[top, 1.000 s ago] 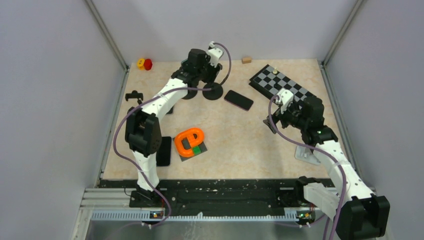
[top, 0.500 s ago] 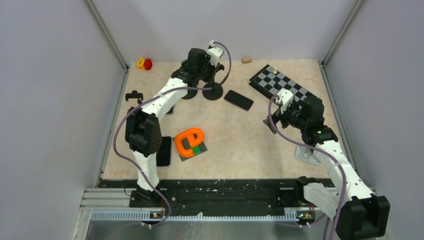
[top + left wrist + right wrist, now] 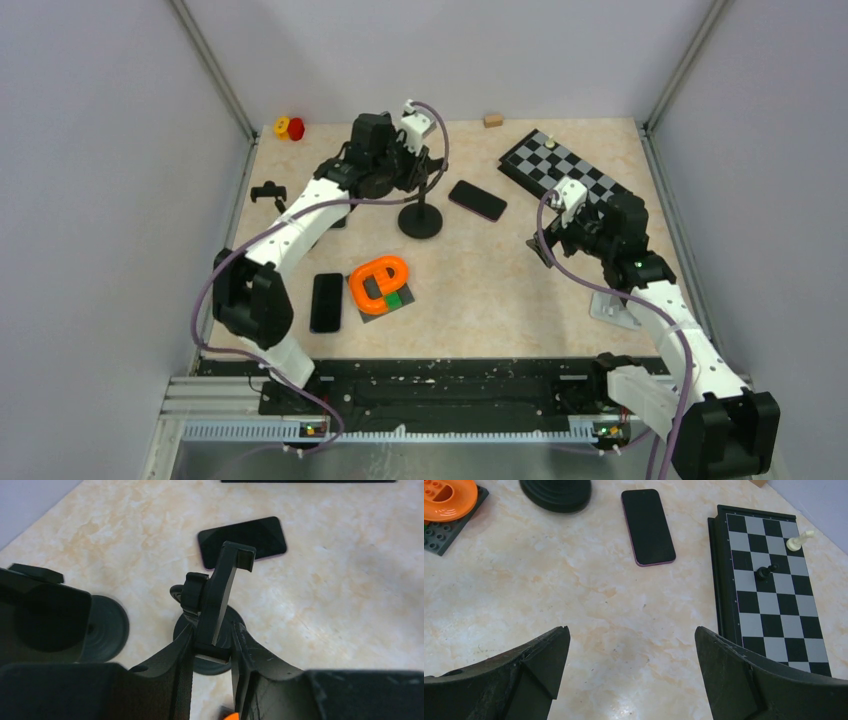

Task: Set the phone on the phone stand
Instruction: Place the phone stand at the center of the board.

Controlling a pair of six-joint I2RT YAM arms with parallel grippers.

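Note:
The phone is a dark slab with a purple edge, lying flat on the beige table; it also shows in the left wrist view and the right wrist view. The black phone stand has a round base and an upright clamp arm. It stands just left of the phone. My left gripper is shut on the lower end of the stand's clamp arm. My right gripper is open and empty, hovering over bare table to the near right of the phone.
A chessboard with two pieces lies at the back right. An orange toy on a grey plate and a second dark phone lie at the near left. A second black round base sits left of the stand.
My left arm has drawn the stand from the back of the table toward the middle, still held. The second dark phone, partly covered by the arm before, now shows. The right arm has not moved.

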